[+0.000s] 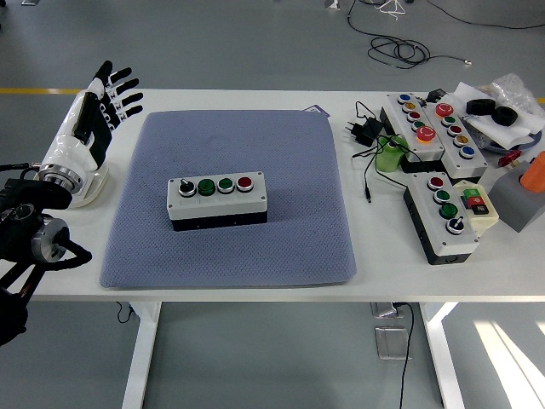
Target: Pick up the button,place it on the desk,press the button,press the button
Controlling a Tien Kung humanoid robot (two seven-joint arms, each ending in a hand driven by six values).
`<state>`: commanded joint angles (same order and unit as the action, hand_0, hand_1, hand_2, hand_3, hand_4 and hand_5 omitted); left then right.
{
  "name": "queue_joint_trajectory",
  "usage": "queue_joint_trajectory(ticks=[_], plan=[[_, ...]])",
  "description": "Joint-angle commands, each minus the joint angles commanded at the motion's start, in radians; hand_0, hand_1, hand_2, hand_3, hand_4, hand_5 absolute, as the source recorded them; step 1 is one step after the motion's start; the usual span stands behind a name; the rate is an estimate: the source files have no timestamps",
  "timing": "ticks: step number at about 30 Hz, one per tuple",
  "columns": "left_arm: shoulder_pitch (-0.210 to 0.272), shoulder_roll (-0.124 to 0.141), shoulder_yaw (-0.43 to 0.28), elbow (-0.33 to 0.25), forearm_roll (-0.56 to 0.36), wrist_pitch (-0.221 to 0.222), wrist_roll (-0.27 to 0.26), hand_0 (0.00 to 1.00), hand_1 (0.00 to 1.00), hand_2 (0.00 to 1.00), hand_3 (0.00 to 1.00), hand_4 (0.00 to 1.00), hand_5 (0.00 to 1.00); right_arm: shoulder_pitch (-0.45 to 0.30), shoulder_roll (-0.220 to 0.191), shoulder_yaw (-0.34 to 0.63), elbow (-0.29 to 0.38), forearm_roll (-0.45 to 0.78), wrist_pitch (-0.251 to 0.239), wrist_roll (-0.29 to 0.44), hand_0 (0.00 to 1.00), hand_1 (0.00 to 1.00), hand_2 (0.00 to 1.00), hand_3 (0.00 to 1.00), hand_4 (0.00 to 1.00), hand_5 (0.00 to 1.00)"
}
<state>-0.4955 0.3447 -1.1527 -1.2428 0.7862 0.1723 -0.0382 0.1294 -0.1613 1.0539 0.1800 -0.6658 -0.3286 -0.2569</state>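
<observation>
Our left hand (fingers spread, empty) hovers at the worktop edge; next we reach right to press the button box.

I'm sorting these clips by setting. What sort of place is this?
Probably a robotics lab or test workshop: a white table on a bare grey floor with loose cables, several industrial push-button control boxes, and a blue-grey mat holding one button box.

White table w/ white legs; grey smooth floor; yellow floor line at left; black cables on floor beyond table; sunlight patch lower right.
</observation>
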Motion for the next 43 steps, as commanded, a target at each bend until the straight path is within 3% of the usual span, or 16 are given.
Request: queue_joint_trajectory(ticks=[30,43], plan=[[0.051,0.016,0.004,0.012,0.018,-0.01,-0.014,0.785,0.831,0.85,0.854,0.705,0.998,-0.02,0.003,-0.032,0.0,0.008,0.003,-0.005,0.787,0.797,0.817,0.751,0.412,0.479],[0.094,0.03,-0.04,0.014,0.031,-0.005,-0.018,0.781,0.828,0.849,0.852,0.704,0.998,-0.031,0.004,-0.044,0.0,0.014,0.003,-0.003,0.787,0.797,0.817,0.751,0.412,0.479]])
